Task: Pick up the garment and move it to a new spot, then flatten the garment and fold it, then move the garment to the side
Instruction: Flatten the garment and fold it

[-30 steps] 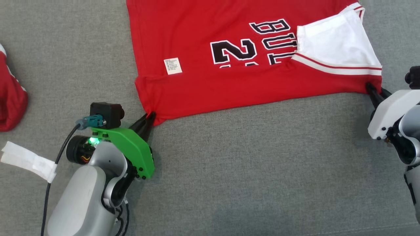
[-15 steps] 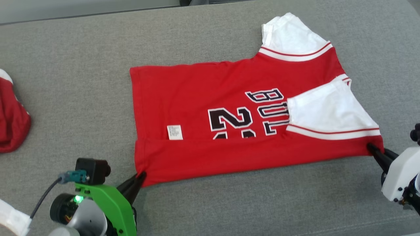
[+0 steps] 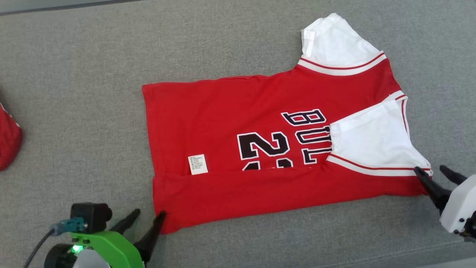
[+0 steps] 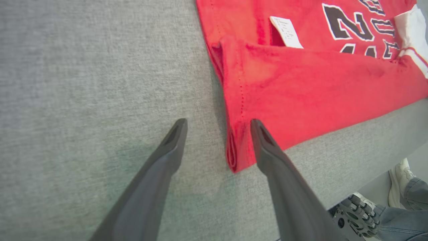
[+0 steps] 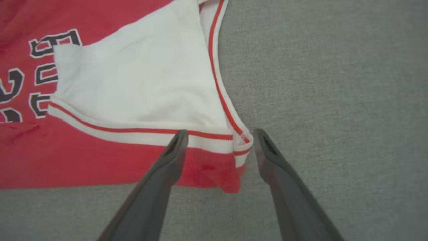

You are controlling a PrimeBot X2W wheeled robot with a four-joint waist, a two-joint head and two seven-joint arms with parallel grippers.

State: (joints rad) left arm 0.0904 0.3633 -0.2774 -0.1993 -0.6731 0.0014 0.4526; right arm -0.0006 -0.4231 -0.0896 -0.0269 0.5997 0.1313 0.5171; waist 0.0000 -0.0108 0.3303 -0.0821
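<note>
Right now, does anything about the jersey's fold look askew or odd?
Slightly. The red jersey lies flat, but its near flap is folded on a slant, wider at the left. The white sleeve is flipped over the lettering, and the care label shows. No damage visible.

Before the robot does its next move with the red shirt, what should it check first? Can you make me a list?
1. Left gripper open, not pinching the shirt: ok.
2. Right gripper open, the shirt's other near corner loose between its fingers: ok.
3. Near edge of the shirt folded up over the number: ok.
4. Near white sleeve folded onto the front: ok.
5. Far white sleeve folded in: not ok, it sticks out.
6. Other red cloth apart from the shirt: ok.
</note>
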